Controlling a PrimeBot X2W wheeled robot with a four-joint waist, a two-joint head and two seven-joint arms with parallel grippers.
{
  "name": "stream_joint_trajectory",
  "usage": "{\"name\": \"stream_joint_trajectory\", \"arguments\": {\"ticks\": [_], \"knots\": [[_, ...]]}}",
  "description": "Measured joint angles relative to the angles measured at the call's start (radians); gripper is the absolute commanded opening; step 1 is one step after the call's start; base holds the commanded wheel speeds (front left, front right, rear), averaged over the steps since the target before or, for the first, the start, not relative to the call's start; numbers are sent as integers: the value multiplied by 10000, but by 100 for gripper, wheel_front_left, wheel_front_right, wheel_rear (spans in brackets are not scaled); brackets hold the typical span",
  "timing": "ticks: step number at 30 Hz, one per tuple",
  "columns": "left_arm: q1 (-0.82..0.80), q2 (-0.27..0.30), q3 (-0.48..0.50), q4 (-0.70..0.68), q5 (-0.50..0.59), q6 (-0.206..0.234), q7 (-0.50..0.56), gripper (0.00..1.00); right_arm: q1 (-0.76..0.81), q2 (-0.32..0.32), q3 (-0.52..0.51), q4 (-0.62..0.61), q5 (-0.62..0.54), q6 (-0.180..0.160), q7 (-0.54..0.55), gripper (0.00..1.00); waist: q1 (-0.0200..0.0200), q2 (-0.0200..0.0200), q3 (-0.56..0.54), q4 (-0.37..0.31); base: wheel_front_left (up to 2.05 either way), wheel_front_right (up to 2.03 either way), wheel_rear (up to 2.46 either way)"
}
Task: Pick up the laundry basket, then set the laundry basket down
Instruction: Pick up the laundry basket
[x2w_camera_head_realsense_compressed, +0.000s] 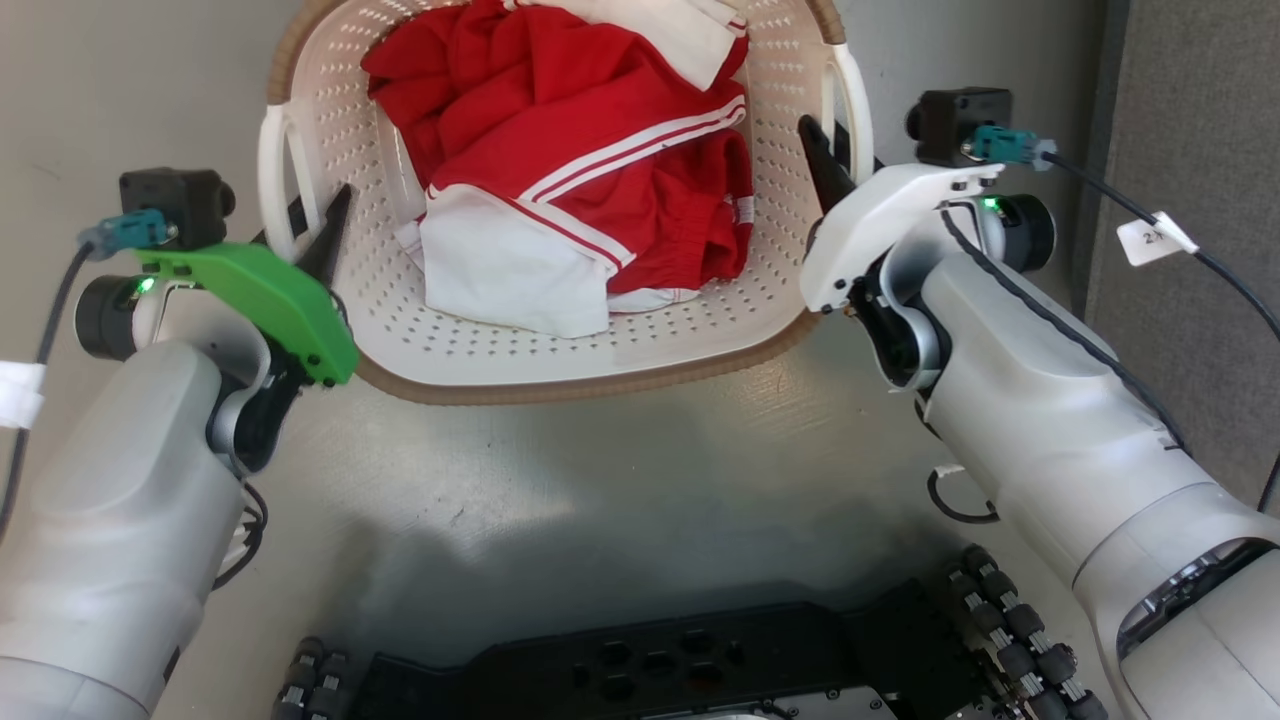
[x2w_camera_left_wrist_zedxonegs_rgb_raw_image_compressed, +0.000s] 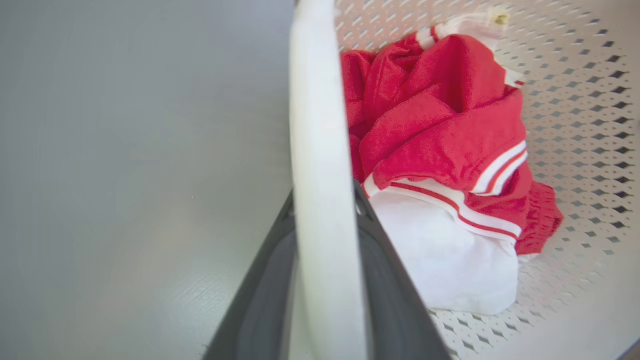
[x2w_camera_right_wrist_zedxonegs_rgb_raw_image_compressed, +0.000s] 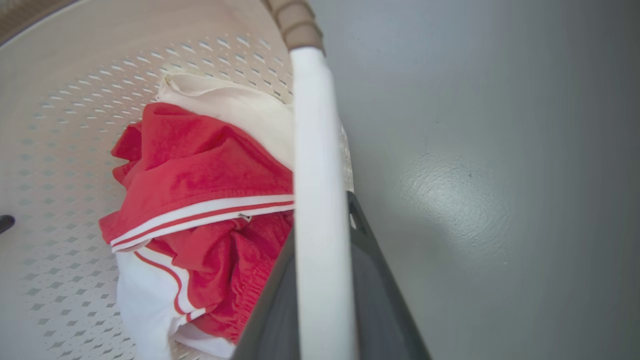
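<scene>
Pinching laundry basket (x2w_camera_head_realsense_compressed: 600, 382) handles btwn fingers: L gripper (x2w_camera_head_realsense_compressed: 318, 205) left handle, R gripper (x2w_camera_head_realsense_compressed: 828, 145) right.

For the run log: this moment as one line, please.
left gripper: closing on white left handle | right gripper: shut on white right handle | cream-white perforated plastic laundry basket, brown rim: holds red-and-white clothes | lifted: cannot tell

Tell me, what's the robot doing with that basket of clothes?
The robot is taking hold of the laundry basket with both arms. Its left gripper is closing around one white side handle, and its right gripper around the other handle. Inside lie red and white clothes. I can't tell whether the basket is resting on the grey floor or lifted.
</scene>
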Motion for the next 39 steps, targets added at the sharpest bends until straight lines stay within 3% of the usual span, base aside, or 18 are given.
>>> {"name": "stream_joint_trajectory", "arguments": {"ticks": [11,23,39], "knots": [[-164,102,-602,343,-506,40,-232,0,-62,144,625,245,453,17,-104,0,0,0,-343,-54,0,0,0],[-121,63,-1225,1003,-991,38,-278,0,-54,188,1523,717,656,309,-52,0,0,0,-1507,-199,0,0,0],[517,-399,-1795,1852,-1923,29,631,0,386,203,2173,1342,1427,746,1361,0,0,0,-3694,-390,0,0,0]]}}
